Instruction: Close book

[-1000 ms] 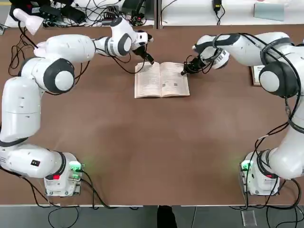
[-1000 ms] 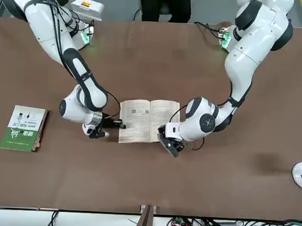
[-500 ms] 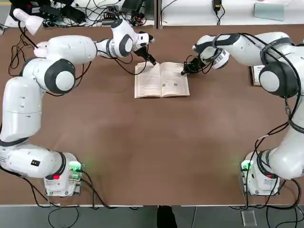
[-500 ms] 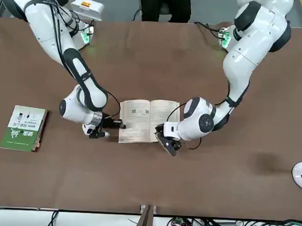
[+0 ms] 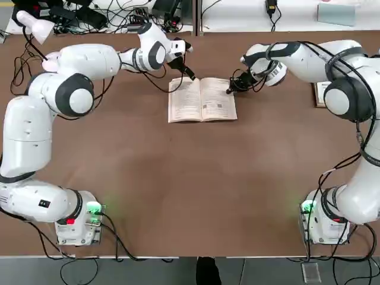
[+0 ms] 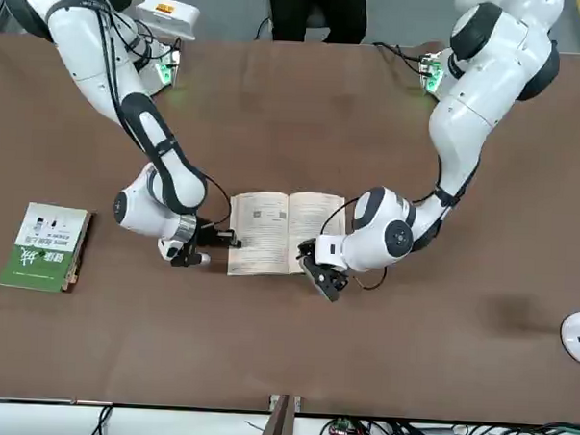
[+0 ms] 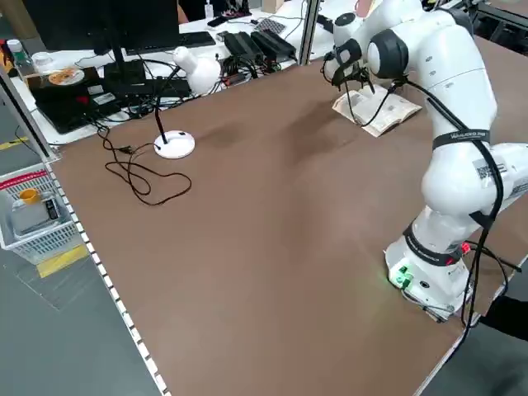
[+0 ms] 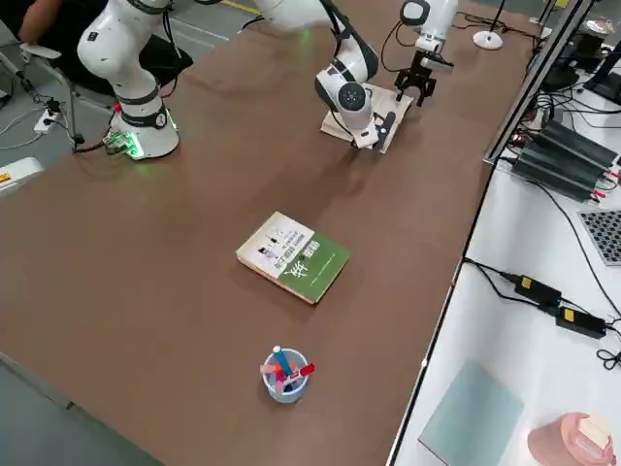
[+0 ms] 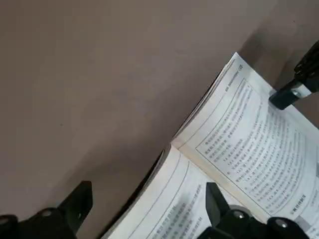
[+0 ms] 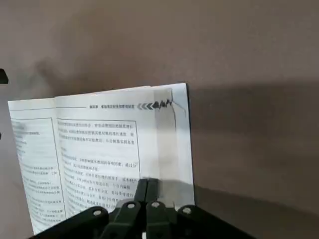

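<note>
Your left gripper (image 5: 189, 75) sits near the top middle of the overhead picture, at the far left corner of the book (image 5: 202, 99). Its two fingers are apart. In its own wrist camera one finger is over bare table and the other over the page, so the corner of the left-hand page sits between them. That looks like a good place to catch the page edge and lift it.

Your right gripper (image 5: 230, 89) is just right of the book in the overhead picture, at the outer edge of the right-hand page. Its fingers are pressed together with nothing between them. In its wrist camera the tips rest on that page, close to its edge. I think it is there to hold that side down so the book does not slide.

The book lies open and flat, pages up, on the brown table (image 5: 196, 184), a little above the middle of the overhead picture. It is not closed yet.
</note>
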